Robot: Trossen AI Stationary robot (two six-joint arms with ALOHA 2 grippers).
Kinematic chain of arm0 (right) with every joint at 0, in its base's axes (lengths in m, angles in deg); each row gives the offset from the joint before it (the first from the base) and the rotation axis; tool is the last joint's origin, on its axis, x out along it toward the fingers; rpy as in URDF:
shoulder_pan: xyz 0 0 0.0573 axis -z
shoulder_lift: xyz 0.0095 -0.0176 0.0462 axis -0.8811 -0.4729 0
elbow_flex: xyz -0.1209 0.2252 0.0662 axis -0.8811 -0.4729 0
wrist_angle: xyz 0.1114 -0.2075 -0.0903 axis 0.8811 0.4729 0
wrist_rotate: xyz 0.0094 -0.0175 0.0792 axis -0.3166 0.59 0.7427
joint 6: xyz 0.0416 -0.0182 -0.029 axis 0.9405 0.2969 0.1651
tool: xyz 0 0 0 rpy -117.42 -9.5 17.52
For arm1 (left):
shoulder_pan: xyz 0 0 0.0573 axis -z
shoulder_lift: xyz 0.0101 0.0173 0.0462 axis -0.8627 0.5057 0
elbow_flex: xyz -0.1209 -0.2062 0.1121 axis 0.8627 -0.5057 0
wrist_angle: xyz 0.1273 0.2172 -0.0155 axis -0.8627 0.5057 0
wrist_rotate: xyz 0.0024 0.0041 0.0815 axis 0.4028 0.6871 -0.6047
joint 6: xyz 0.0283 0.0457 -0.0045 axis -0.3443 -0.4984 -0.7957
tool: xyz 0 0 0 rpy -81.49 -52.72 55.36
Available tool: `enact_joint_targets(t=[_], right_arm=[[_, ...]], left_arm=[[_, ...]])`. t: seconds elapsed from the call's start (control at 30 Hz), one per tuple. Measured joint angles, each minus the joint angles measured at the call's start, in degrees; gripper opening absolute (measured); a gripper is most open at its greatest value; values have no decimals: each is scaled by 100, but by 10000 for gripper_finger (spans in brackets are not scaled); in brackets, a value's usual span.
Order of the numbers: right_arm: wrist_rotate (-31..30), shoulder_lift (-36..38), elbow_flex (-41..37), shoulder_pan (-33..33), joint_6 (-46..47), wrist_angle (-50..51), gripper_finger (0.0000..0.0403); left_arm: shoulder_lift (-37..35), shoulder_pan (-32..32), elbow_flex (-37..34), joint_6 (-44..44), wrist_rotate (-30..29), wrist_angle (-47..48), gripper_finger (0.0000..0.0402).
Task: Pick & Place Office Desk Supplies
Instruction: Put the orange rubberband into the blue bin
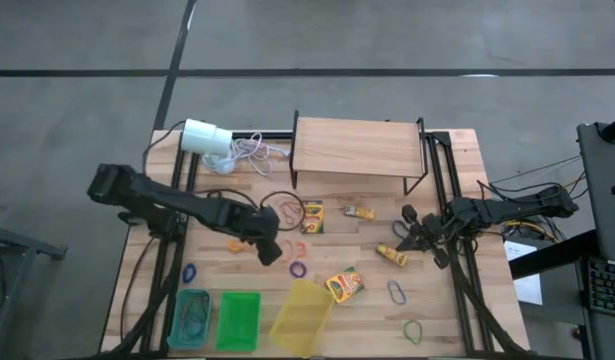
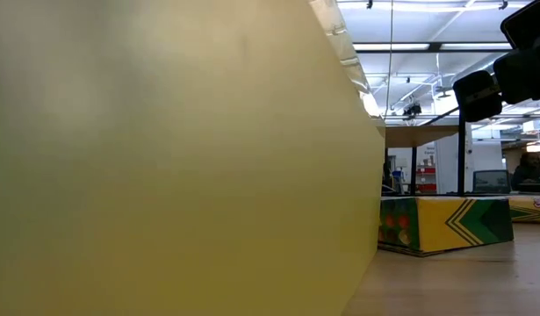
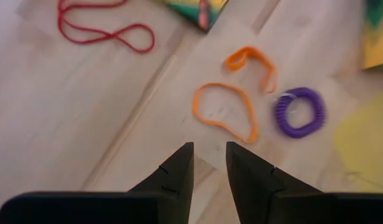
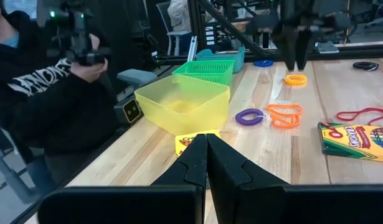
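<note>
Wooden tabletop [image 1: 237, 275] fills the overhead view, on a grey floor, with a wooden shelf [image 1: 355, 148] at upper centre and a white cylinder [image 1: 206, 137] with its cord at upper left. Three bins line the bottom edge: a teal bin [image 1: 192, 318], a green bin [image 1: 238, 320] and a tilted yellow bin [image 1: 301, 315].

The left gripper [image 1: 268, 249] hovers left of centre, its fingers a narrow gap apart and holding nothing. Just ahead of it lie orange bands [image 3: 223, 111] and a purple coil [image 3: 299, 112]. The right gripper [image 1: 419, 237] waits at right of centre, fingers pressed together and empty.

The task looks barely begun. Only the teal bin seems to hold something, perhaps a band. Still loose on the wood are a red band [image 1: 288, 211], two crayon boxes [image 1: 312, 216] [image 1: 344, 285], two yellow packets [image 1: 361, 212] [image 1: 391, 256], a blue band [image 1: 396, 291] and a green band [image 1: 414, 329].

The table-level view is mostly blocked by the yellow bin's wall. A person stands beside the table in the right wrist view, partly cut off. What lies under the shelf is hidden.
</note>
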Motion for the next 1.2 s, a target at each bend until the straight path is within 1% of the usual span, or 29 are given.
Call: enact_joint_targets(t=[0.2,0.4,0.6,0.87,1.03,1.2], right_arm=[[0,2,0,0,0,-1,8],[0,2,-1,0,0,0,8],[0,0,0,2,0,-2,8],[-2,-2,0,2,0,-2,8],[-1,-6,-2,2,0,-2,8],[-2,-7,0,1,0,-2,8]], left_arm=[[768,-3,-1,-99,4,-462,100],[1250,-17,3,-990,-4,-1249,100],[1266,-21,2,-1074,-351,-1497,100],[1249,-26,-53,-1083,-524,-1493,100],[1249,-26,-291,-1348,-646,-1539,99],[1249,-52,-518,-1336,-645,-1791,99]])
